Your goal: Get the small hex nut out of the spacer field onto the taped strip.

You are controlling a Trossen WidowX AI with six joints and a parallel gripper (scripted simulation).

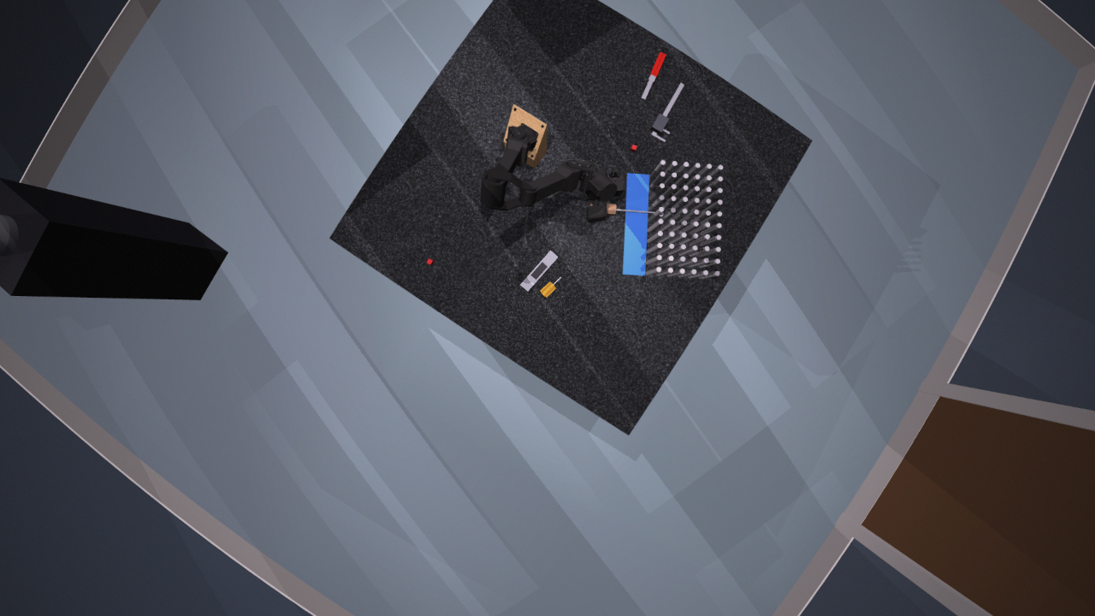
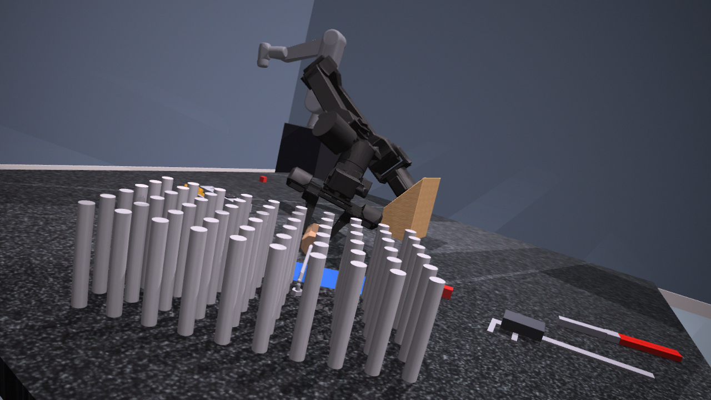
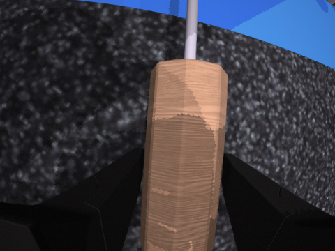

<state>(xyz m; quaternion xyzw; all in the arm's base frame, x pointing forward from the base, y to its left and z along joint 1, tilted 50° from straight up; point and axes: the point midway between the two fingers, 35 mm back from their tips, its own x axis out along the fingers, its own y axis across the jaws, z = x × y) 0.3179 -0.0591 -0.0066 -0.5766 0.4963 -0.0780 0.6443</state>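
My gripper (image 1: 606, 209) (image 2: 319, 228) (image 3: 183, 159) is shut on the wooden handle (image 1: 612, 209) (image 2: 309, 239) (image 3: 185, 94) of a thin metal rod tool. The rod (image 1: 635, 210) (image 2: 305, 263) (image 3: 191, 35) slants down across the blue taped strip (image 1: 635, 245) (image 2: 328, 278) (image 3: 279, 21), its far end at the front rows of the standing spacers (image 1: 720, 167) (image 2: 81, 253). In the exterior view a small pale piece that looks like the hex nut (image 2: 297, 291) lies at the rod's lower end; whether they touch is unclear. The spacers seen stand upright. The wrist view cuts off the rod's tip.
A red-handled tool (image 1: 657, 64) (image 2: 650, 347) and a grey tool with a dark block (image 1: 660, 123) (image 2: 522, 325) lie beyond the field's side. A red cube (image 1: 634, 146) (image 2: 447, 291) is near the strip. A flat grey tool (image 1: 547, 260) and an orange tool (image 1: 547, 289) lie opposite.
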